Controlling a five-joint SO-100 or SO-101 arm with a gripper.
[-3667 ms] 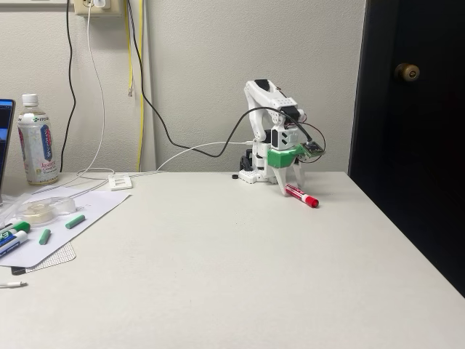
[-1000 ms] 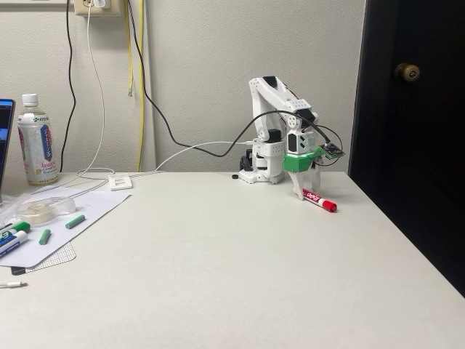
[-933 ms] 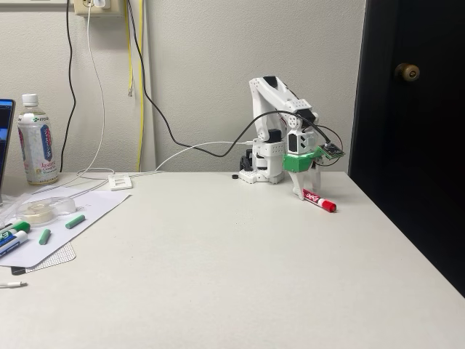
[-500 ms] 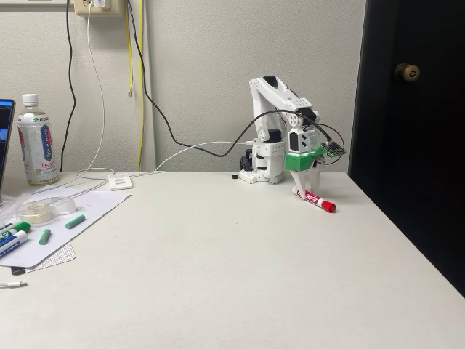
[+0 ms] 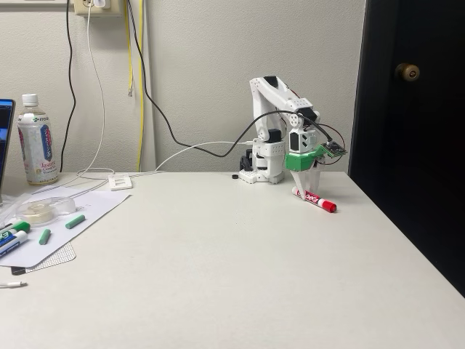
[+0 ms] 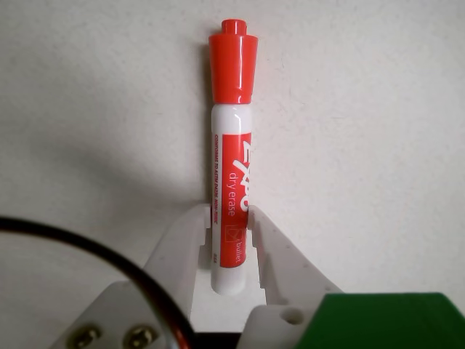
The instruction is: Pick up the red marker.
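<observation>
Since a few seconds ago, arm and red marker (image 5: 315,198) had shifted rightward across the table (image 5: 218,262).

Marker lay on the table by the arm's base, its white tail end pinched between the closed fingers of the hand (image 6: 227,233). Light, rigid, smooth plastic; gripped so far from the middle, it looked liable to tip cap-down when lifted.

Arm: your arm (image 5: 280,123) is white plastic in blocky links, with dark joint housings.
Wrist: you see a bright green block (image 5: 300,161) above the gripper (image 6: 231,233).
Fingers: two white, tapered wedges (image 6: 178,254).
Cables: a black cable (image 6: 109,262) loops past your wrist.
Screws: two brass-coloured screws (image 6: 109,337) sit in a white bracket.
</observation>
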